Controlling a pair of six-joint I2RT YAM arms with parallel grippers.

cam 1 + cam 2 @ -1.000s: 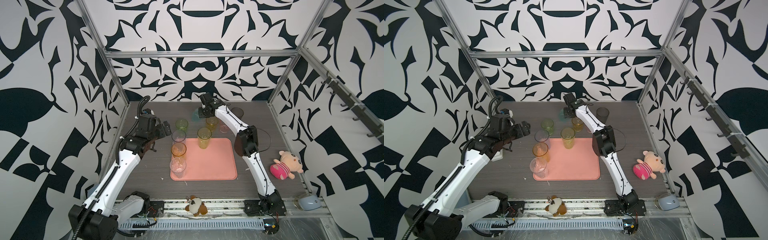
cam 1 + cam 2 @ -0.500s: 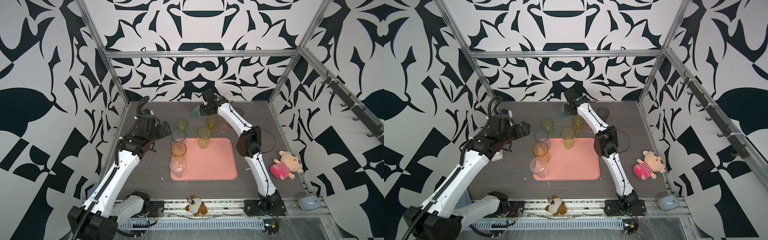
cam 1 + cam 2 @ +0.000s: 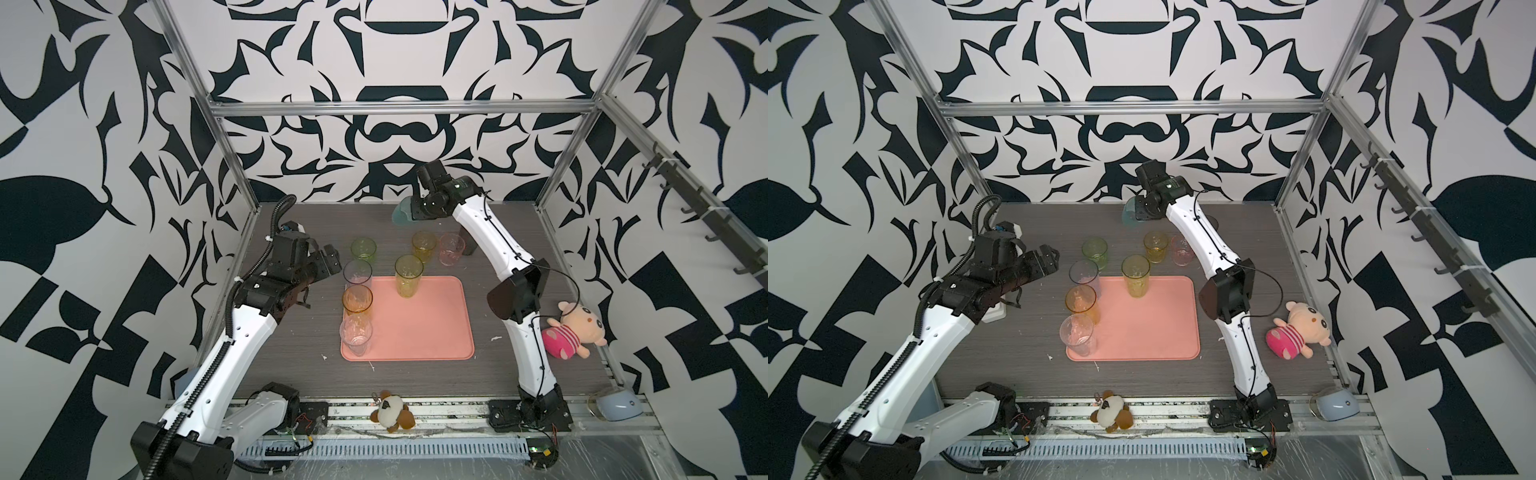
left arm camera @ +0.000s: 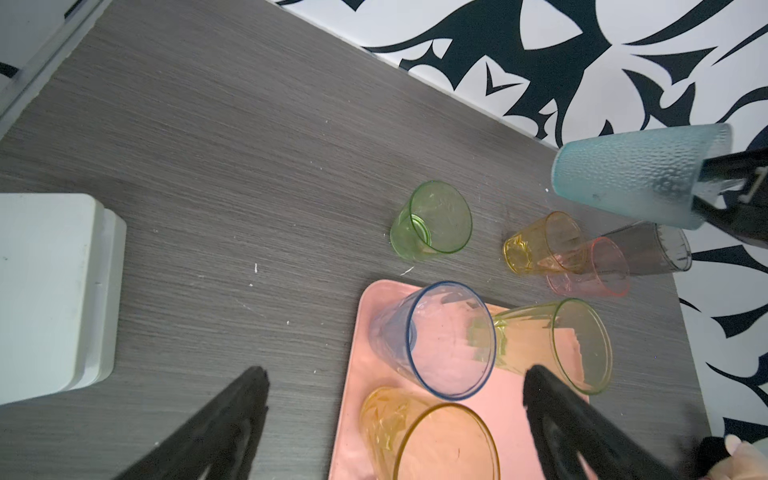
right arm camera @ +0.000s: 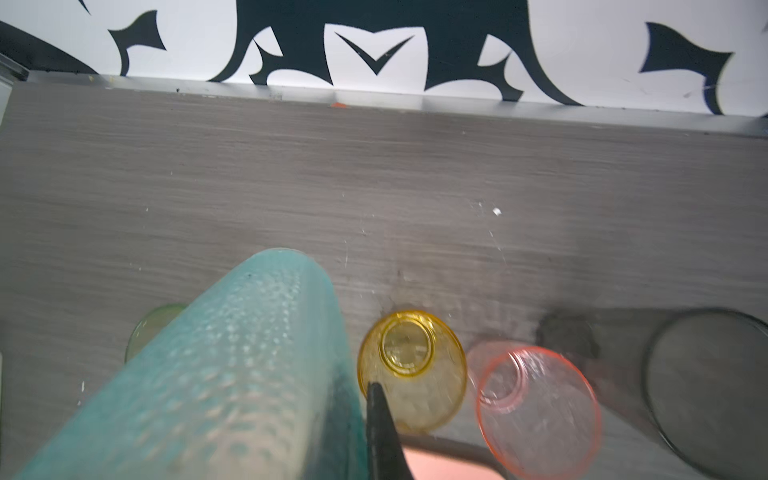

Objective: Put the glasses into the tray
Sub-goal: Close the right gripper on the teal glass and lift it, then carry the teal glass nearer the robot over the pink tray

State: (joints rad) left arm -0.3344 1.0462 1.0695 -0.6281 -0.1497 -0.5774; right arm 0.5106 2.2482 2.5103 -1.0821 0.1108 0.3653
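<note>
Nearest to us, on the front rail, lies a small brown-and-white plush dog (image 3: 392,417). Behind it the dark grey wood-grain bench (image 3: 291,361) carries the flat salmon-pink rectangular tray (image 3: 419,332), which has rounded corners and a low rim. Four of the see-through glasses stand upright in it. Along its left edge we find a tall clear tumbler (image 3: 356,338) at the near corner, an orange-tinted tumbler (image 3: 357,300) just behind it, and a blue-rimmed clear tumbler (image 3: 357,274) at the far corner. A tall yellow-green tumbler (image 3: 408,276) stands at the far edge. Right of the tray, a pink plush pig in a striped shirt (image 3: 571,330) lies at the bench's edge. The left fingers (image 4: 232,411) hover spread wide and grasp nothing, just left of the blue-rimmed tumbler, and a pale rectangular lidded box (image 4: 54,291) sits on the bench below that arm. Beyond the tray, on the bare bench, stand a short green tumbler (image 3: 363,249), a short yellow tumbler (image 3: 424,245) and a short pink tumbler (image 3: 451,248) close beside it. Behind them is a smoky grey tumbler (image 4: 648,249), partly hidden by the right arm in both top views. Farthest back, the right fingers (image 5: 380,436) are clenched on the rim of a frosted teal tumbler (image 4: 631,174) with a dimpled wall. We see it held in the air, tipped almost on its side, its base pointing away from the fingers.
</note>
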